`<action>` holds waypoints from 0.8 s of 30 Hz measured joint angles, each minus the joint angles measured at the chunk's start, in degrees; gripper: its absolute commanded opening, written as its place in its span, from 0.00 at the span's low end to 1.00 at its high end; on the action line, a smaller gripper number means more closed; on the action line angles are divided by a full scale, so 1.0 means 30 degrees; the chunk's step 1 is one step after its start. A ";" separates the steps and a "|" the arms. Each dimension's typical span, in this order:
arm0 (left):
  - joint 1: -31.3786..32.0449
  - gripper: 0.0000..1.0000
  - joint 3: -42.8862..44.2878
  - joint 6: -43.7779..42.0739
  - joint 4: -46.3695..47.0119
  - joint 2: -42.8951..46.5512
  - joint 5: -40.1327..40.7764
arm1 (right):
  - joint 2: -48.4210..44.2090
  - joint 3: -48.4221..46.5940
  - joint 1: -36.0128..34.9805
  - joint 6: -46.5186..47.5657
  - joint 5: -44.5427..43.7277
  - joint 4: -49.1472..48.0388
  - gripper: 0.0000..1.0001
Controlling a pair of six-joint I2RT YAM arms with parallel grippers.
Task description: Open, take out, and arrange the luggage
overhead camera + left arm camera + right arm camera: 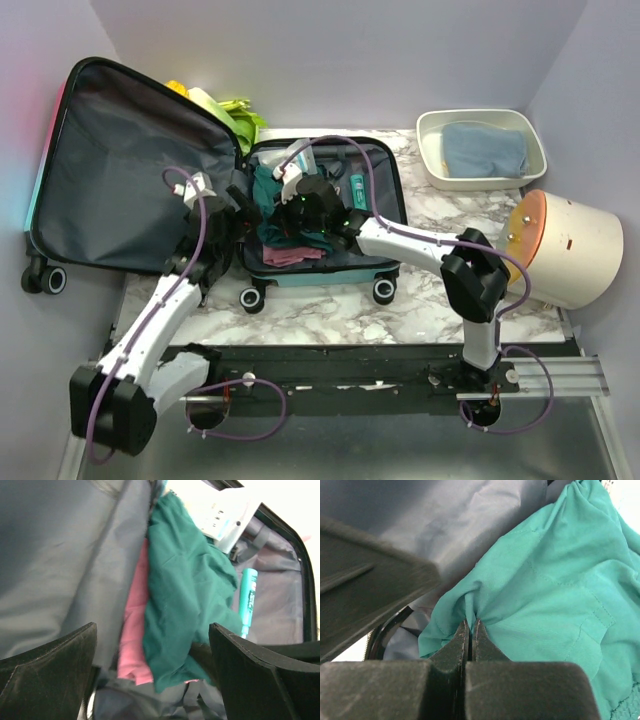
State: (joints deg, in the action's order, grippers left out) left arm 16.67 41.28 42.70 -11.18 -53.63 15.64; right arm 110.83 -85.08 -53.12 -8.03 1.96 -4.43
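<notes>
The luggage (130, 180) lies open, its lid with dark grey lining leaning against the left wall and its base (392, 190) flat on the marble table. Inside the base lie a teal garment (190, 595), a pink garment (134, 630), a teal tube (247, 600) and a white packet (220, 510). My right gripper (471, 622) is shut on a pinched fold of the teal garment (555, 595), low over the base (290, 205). My left gripper (152, 670) stands wide open near the hinge (238, 205), with both garments seen between its fingers (50, 675) and nothing held.
A white tray (430, 165) holding a blue cloth (483, 150) stands at the back right. A white round bin with an orange lid (575, 250) lies on its side at the right edge. Yellow-green items (225, 110) sit behind the lid. Walls close in on three sides.
</notes>
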 measured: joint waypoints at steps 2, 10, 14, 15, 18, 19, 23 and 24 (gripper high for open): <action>-0.0153 0.99 0.0576 0.0124 0.0634 -0.1377 -0.0896 | -0.0007 0.0284 0.0124 -0.0117 0.0291 -0.0095 0.01; -0.0663 0.99 0.2331 0.1166 0.2463 -0.5887 -0.3286 | -0.0022 0.0809 0.0233 -0.0262 0.0896 -0.0474 0.01; -0.0663 0.99 0.2339 0.1596 0.2885 -0.6834 -0.4058 | -0.0270 0.1472 0.0248 -0.0328 0.0896 -0.0823 0.01; -0.0663 0.99 0.2339 0.1698 0.2907 -0.6936 -0.4175 | -0.0372 0.1668 0.0248 -0.0342 0.0896 -0.0962 0.01; -0.0678 0.99 0.2404 0.2127 0.2936 -0.7329 -0.4452 | -0.0860 0.2390 0.0248 -0.0401 0.0882 -0.1537 0.01; -0.0678 0.99 0.2412 0.2324 0.2973 -0.7453 -0.4517 | -0.1049 0.2659 0.0248 -0.0444 0.0882 -0.1734 0.01; -0.0678 0.99 0.2382 0.3111 0.3417 -0.7898 -0.4663 | -0.1603 0.3439 0.0291 -0.0546 0.0896 -0.2659 0.01; -0.0678 0.99 0.2382 0.3228 0.3490 -0.7992 -0.4663 | -0.1712 0.3614 0.0328 -0.0554 0.0954 -0.2914 0.01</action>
State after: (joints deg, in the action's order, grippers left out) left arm 14.63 48.42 52.38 -0.71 -77.60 1.65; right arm 105.69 -74.24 -52.14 -9.69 4.82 -13.17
